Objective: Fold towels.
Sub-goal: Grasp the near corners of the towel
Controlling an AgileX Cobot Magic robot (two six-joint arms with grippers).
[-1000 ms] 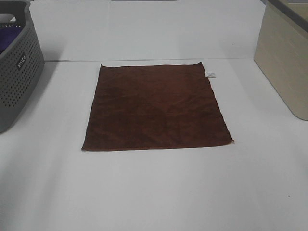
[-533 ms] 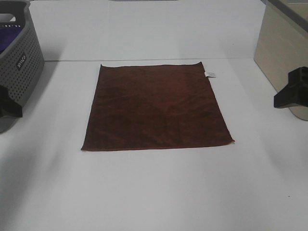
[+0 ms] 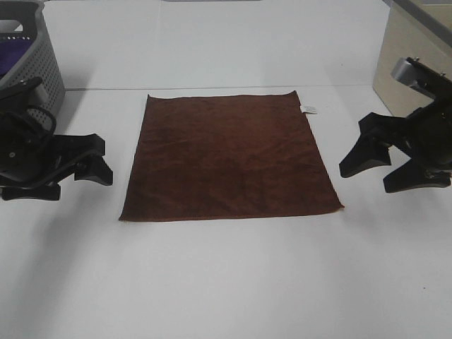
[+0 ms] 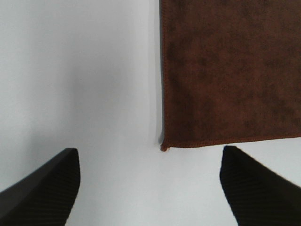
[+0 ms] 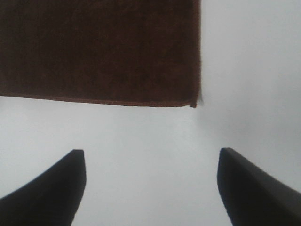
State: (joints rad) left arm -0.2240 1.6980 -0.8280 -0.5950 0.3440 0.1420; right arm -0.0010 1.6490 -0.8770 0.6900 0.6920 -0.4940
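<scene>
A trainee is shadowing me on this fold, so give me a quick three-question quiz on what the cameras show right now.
1. True or false: the towel lies folded in half.
2. In the high view, at which towel corner does the white tag sit? A) near left B) far right C) near right
3. Fill in: the left gripper and the right gripper are both ____, holding nothing.
Key: 1 false; 2 B; 3 open.
</scene>
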